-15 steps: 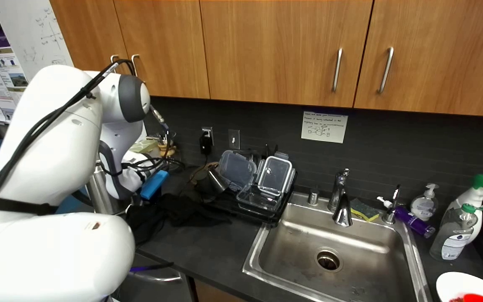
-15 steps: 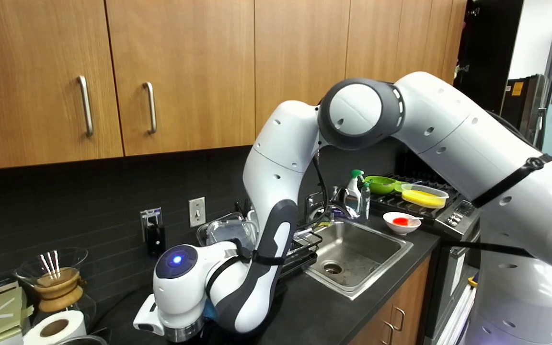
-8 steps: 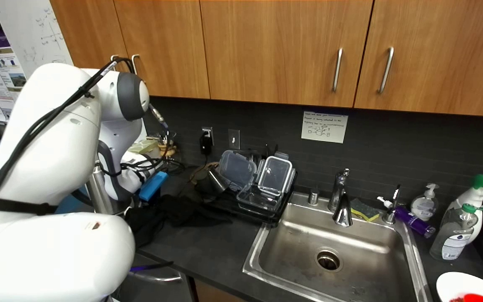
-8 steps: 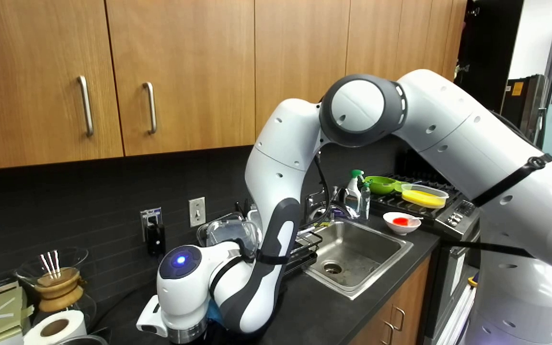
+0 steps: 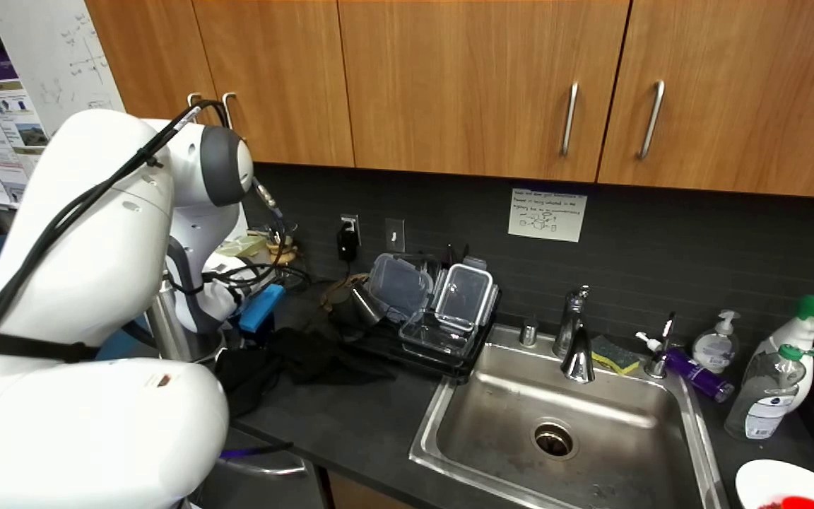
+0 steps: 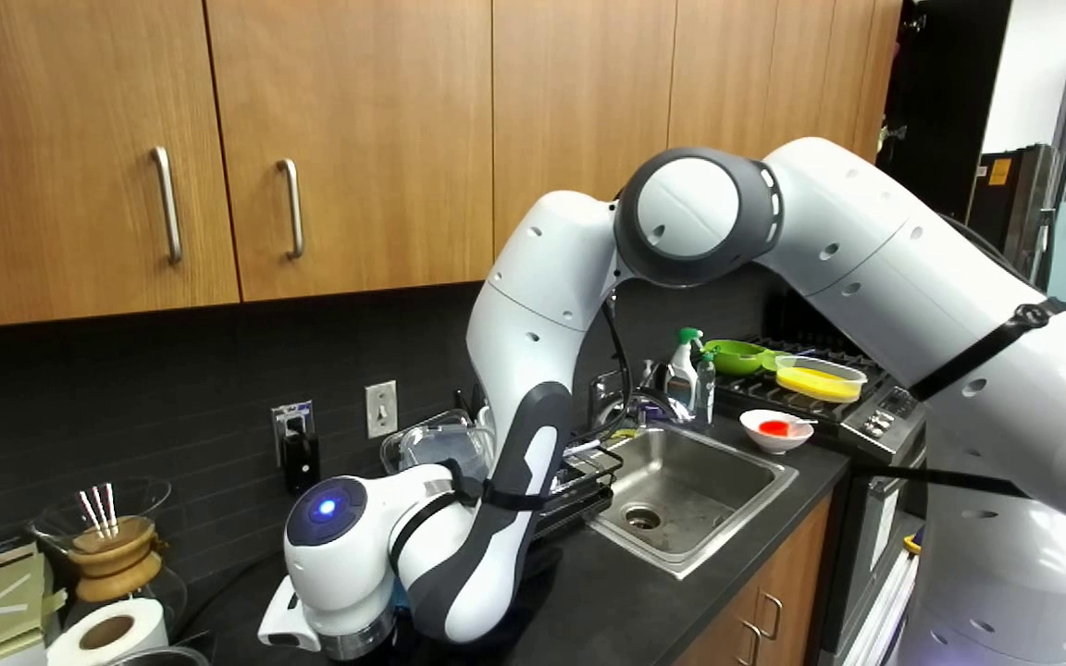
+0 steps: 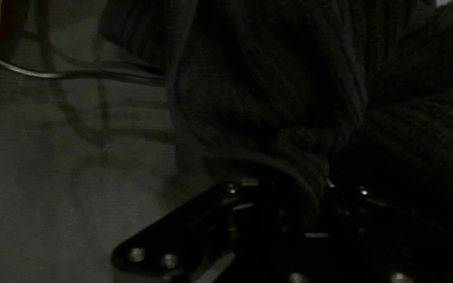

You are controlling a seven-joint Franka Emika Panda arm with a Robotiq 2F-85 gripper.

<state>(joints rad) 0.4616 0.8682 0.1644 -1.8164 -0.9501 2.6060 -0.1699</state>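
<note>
Dark ribbed cloth (image 7: 266, 78), judged soft, light and limp, best taken by gathered layers, is clenched at a fold between the jaws of the gripper (image 7: 291, 190).

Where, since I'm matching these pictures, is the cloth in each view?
Exterior view: cloth left of centre, left of the sink.
Exterior view: not clearly distinguishable, perhaps behind the arm.
Wrist view: upper centre to right, reaching down to the pincer.
Shared landmark: the sink, both exterior views only.
</note>
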